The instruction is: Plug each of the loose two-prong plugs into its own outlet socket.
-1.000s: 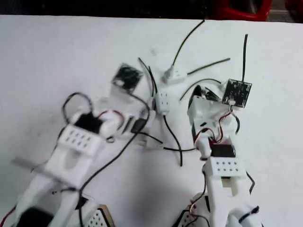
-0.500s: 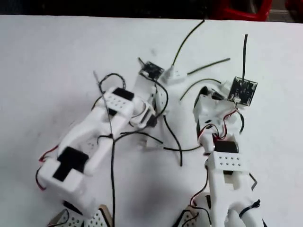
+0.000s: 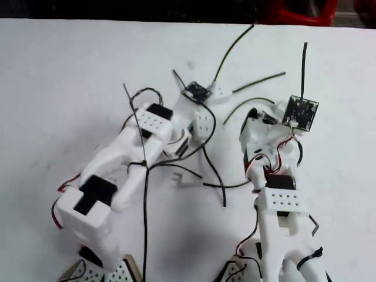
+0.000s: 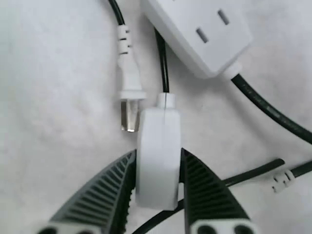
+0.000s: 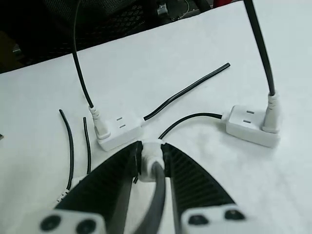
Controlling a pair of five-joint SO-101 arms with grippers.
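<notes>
My left gripper (image 4: 157,157) is shut on a white socket block (image 4: 157,141) that lies on its edge, a black cord leaving its far end. A loose white two-prong plug (image 4: 128,92) lies right beside that block, prongs bare. Just beyond is a second white socket (image 4: 200,29) with two empty slots. In the high view the left gripper (image 3: 187,140) sits at the table's centre next to that socket (image 3: 203,123). My right gripper (image 5: 151,146) is shut on a white plug (image 5: 151,155) with a grey cord. Ahead of it are two sockets (image 5: 119,129) (image 5: 249,126), each with a plug in it.
Several short black cord stubs (image 3: 258,82) lie scattered around the sockets on the white table (image 3: 70,70). A third socket (image 3: 215,92) with a cord running to the far edge lies behind the left wrist camera. The two arms stand apart with a clear gap between them.
The left arm has swung from the left side in to the central sockets and set its fingers around the socket block. The right arm shifted slightly, then held still.
</notes>
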